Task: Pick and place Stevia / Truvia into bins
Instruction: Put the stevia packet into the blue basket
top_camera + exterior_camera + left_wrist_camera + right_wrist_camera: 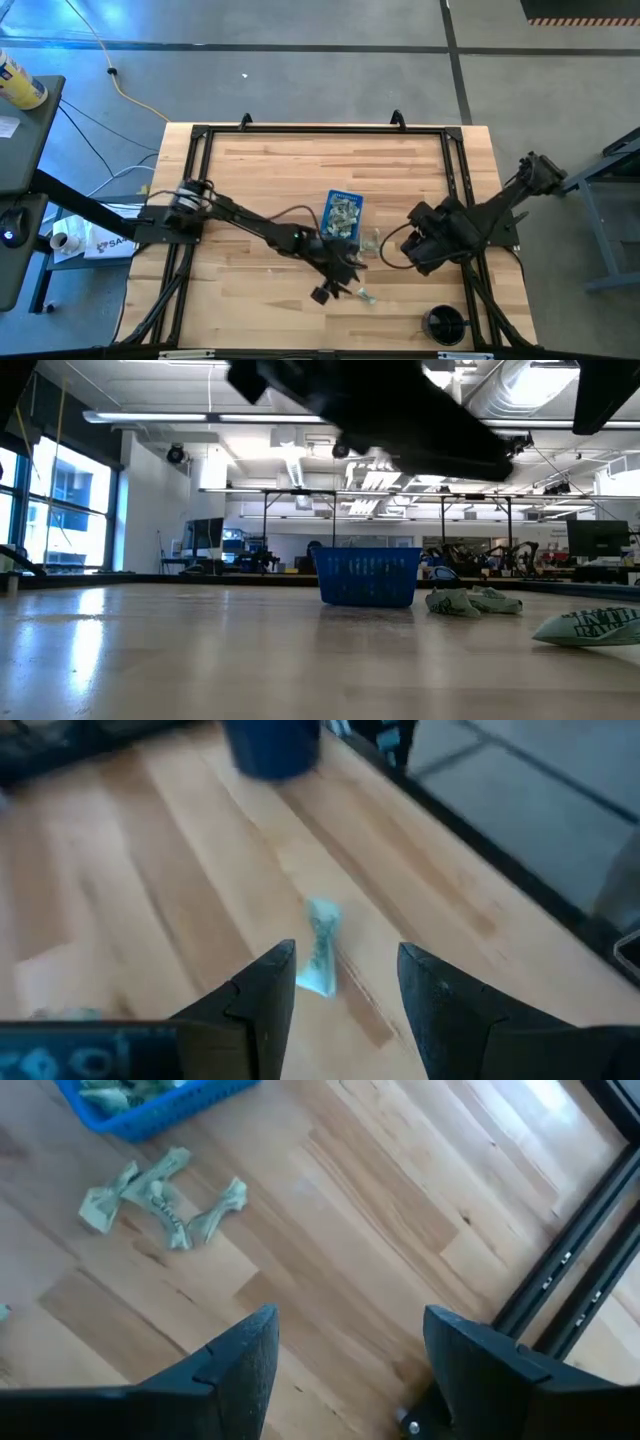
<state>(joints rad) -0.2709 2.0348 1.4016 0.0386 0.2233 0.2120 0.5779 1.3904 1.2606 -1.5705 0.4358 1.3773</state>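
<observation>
Left hand (340, 982) spread open, right hand (345, 1345) too

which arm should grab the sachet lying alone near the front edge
Left. The left gripper is open above that sachet, which lies on the wood below its fingers. The right gripper, also open, faces bare wood, beside the loose cluster next to the blue bin.

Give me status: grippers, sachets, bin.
Left gripper open, over a loose sachet near the table's front. Right gripper open, empty, parked right of the blue bin. Bin part filled; sachet cluster beside it. Nothing in the way.
</observation>
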